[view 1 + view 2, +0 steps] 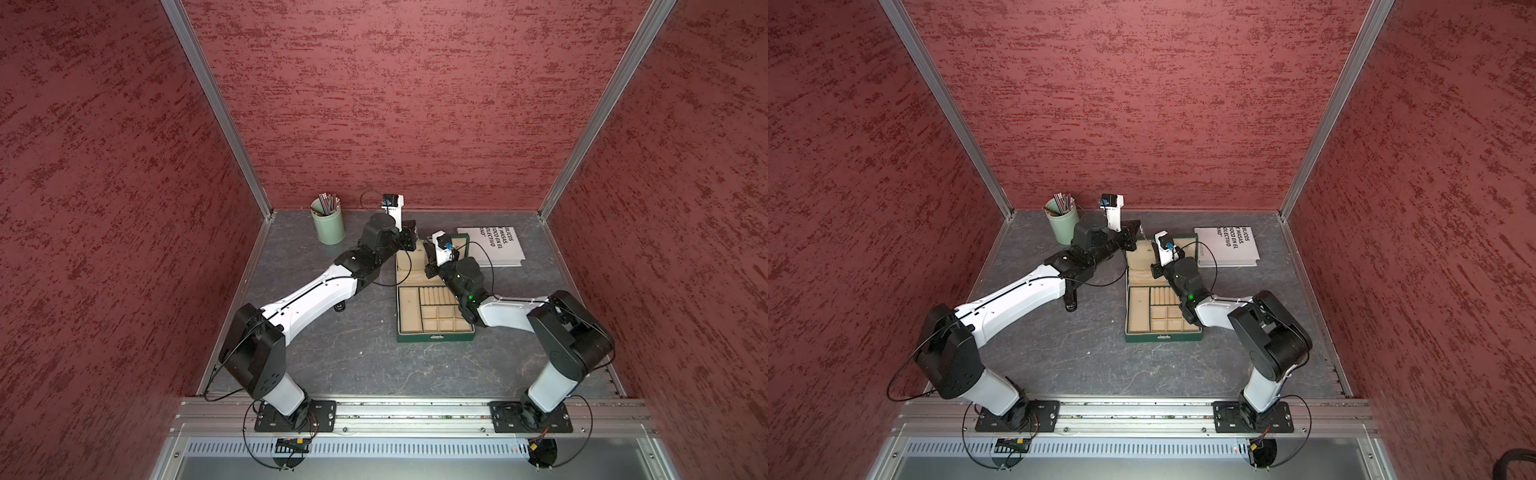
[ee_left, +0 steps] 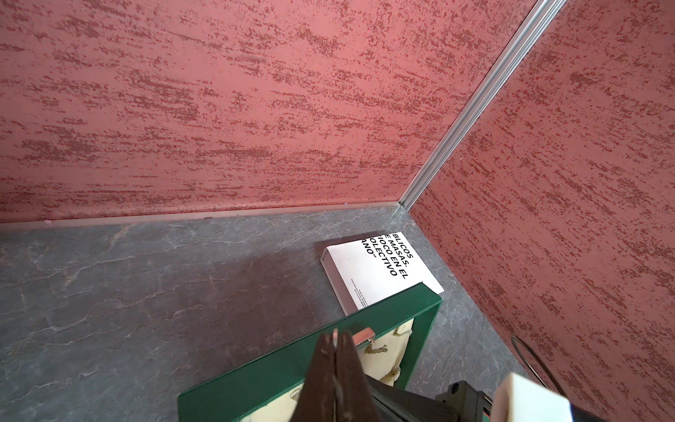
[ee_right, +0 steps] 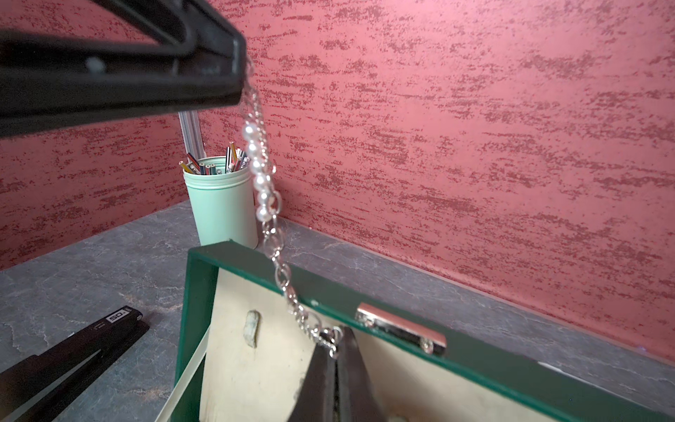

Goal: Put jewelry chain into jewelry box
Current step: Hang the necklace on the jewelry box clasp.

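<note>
Silver chain (image 3: 272, 234), with pale pearly beads on its upper run, hangs strung between both claws at the lid end of the box (image 1: 415, 336). The left claw (image 3: 237, 73) is clamped on the high end. The right claw (image 3: 334, 350) is pinched together on the low end, close against the inner face of the lid (image 3: 475, 361) and just beside the clasp (image 3: 400, 329). The chain crosses the lid's top edge; can't tell whether it touches the edge or only passes in front of it.

The box is open, with the lid standing up behind the tray (image 1: 409, 309). In both top views the claws sit over the lid end, not over the tray, and I see no chain in the compartments. So the chain is in the air, not in the box yet.

My read on doing this step well:
- Lift clear of the lid edge first. The clasp and the small hooks (image 2: 378, 350) inside the lid look like snag points, and a dragged link could pull the lid over.
- Move both claws as a pair toward the tray side and hold their spacing. Pulling apart risks the chain slipping out of a pinch.
- Bring the low end down over a large compartment, let the links pile up and open the right claw. Then lower the left claw and open it.
- Thin links will likely slither, so release close to the lining, not from height.

The cup (image 3: 222, 208) and book (image 2: 369, 277) sit on either side of the lid end of the box, out of the path.
</note>
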`<control>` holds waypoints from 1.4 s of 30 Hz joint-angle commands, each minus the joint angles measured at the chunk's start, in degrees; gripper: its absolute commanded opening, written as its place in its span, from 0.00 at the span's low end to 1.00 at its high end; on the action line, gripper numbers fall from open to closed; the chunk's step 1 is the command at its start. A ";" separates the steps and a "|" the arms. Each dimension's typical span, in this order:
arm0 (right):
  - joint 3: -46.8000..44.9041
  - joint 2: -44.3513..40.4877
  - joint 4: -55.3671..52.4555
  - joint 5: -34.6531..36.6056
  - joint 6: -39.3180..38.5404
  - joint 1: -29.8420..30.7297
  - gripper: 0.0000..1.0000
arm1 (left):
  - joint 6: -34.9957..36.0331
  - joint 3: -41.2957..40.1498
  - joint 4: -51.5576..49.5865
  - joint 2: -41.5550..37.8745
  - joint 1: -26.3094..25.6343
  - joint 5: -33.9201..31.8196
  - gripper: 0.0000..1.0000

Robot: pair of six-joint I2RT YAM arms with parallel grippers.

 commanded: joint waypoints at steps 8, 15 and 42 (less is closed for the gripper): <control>-2.26 1.55 4.30 -0.53 0.51 -0.71 0.00 | -0.21 -0.92 1.59 -0.81 -0.12 0.76 0.00; -2.47 2.48 4.80 -0.76 1.23 -1.12 0.00 | -0.41 -3.59 2.36 -2.33 -0.11 -0.04 0.00; -0.28 5.29 2.77 -0.21 4.03 -1.74 0.00 | -1.38 -6.99 0.66 -2.27 0.84 -3.64 0.00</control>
